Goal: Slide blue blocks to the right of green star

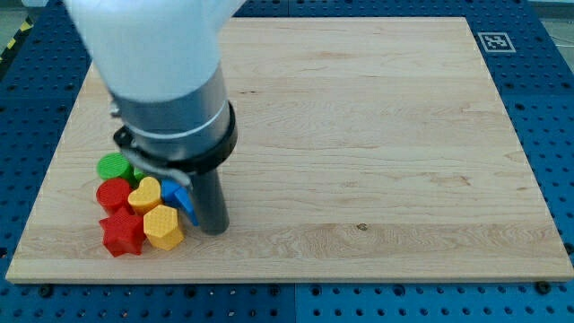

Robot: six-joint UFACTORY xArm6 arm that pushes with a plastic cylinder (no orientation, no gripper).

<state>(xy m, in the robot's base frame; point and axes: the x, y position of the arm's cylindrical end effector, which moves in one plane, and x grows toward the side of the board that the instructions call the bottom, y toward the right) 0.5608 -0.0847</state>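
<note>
My dark rod comes down from the arm's large grey and white body, and my tip (213, 230) rests on the board just right of a cluster of blocks at the view's lower left. A blue block (180, 200), partly hidden by the rod, touches its left side. Left of it lie a yellow heart (144, 194) and a yellow hexagon (163, 227). A red round block (113, 193) and a red star (123, 233) lie further left. A green block (114, 165) sits at the cluster's top, partly hidden by the arm; its shape is unclear.
The wooden board (377, 135) lies on a blue perforated table. A fiducial marker (494, 41) sits at the board's top right corner. The arm's body hides the board's upper left part.
</note>
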